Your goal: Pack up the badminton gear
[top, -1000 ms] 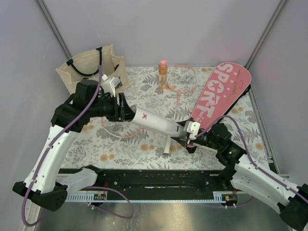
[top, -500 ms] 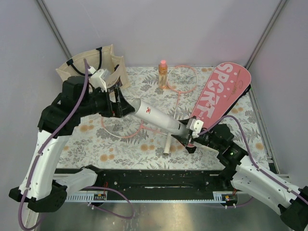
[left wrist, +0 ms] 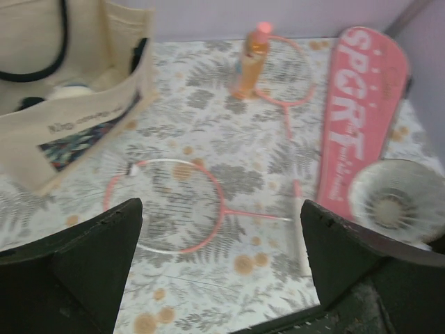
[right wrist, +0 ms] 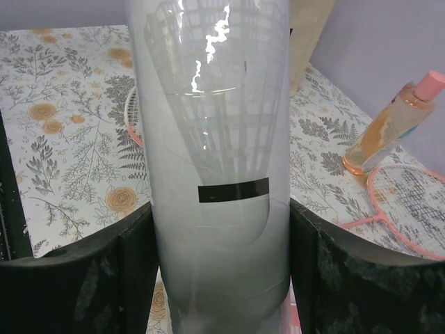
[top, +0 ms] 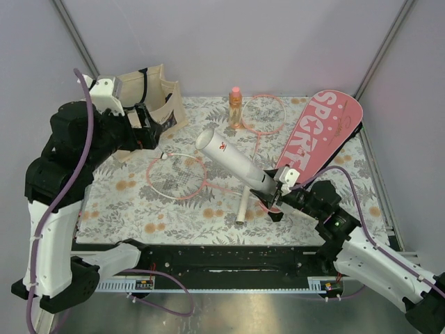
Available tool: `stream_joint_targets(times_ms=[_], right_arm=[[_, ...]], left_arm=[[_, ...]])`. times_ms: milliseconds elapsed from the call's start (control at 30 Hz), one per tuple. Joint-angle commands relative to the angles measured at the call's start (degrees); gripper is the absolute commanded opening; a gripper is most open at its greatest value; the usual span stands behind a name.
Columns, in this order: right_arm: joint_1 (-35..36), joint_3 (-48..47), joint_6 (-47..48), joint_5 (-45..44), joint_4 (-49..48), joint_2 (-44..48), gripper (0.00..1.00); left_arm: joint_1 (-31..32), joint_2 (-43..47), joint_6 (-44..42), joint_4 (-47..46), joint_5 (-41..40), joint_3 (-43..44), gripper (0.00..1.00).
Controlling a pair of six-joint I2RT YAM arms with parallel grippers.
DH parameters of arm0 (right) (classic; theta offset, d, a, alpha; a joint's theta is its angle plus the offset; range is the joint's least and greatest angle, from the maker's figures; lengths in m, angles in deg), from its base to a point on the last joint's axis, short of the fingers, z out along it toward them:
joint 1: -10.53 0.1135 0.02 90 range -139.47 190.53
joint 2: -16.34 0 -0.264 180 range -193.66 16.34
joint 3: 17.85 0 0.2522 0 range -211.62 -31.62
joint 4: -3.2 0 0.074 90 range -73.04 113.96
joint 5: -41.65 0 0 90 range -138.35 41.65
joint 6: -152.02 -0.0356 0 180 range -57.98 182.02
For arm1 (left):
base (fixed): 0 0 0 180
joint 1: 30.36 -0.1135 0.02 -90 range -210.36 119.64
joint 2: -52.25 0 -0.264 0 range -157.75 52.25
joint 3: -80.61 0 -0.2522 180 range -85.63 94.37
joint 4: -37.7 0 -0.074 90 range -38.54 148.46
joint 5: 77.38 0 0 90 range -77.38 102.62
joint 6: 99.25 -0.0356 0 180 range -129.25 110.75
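The long white tube (top: pixel 235 163) slants up from my right gripper (top: pixel 274 193), which is shut on its lower end; in the right wrist view both fingers press the tube (right wrist: pixel 215 174) inside the right gripper (right wrist: pixel 221 278). My left gripper (top: pixel 153 133) is open and empty, raised beside the tote bag, apart from the tube's open end (left wrist: pixel 398 202). One pink racket (top: pixel 177 174) lies flat below the left gripper (left wrist: pixel 222 271), its head (left wrist: pixel 167 205) on the cloth. A second racket (top: pixel 264 113) lies at the back. The pink "SPORT" cover (top: pixel 320 136) lies at the right.
The beige tote bag (top: pixel 132 90) stands at the back left, close to my left wrist. The orange bottle (top: pixel 235 108) stands upright at the back centre, by the second racket's head. The first racket's white handle (top: pixel 241 209) lies under the tube near my right gripper.
My left gripper has let go of the tube's upper end, opened wide and pulled back up and left toward the tote bag. The tube stays in my right gripper, its free end swung away.
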Motion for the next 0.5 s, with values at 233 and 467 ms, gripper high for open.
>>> stream_joint_targets(times_ms=[233, 467], right_arm=[[0.12, -0.84, -4.36, -4.87, -2.34, 7.48, 0.41], [0.04, -1.82, -5.77, -4.16, -1.64, 8.97, 0.41]], left_arm=[[-2.86, -7.42, -22.11, -17.53, -19.84, -20.14, 0.98], [-6.01, -24.47, -21.86, -16.12, -20.47, -17.85, 0.88]])
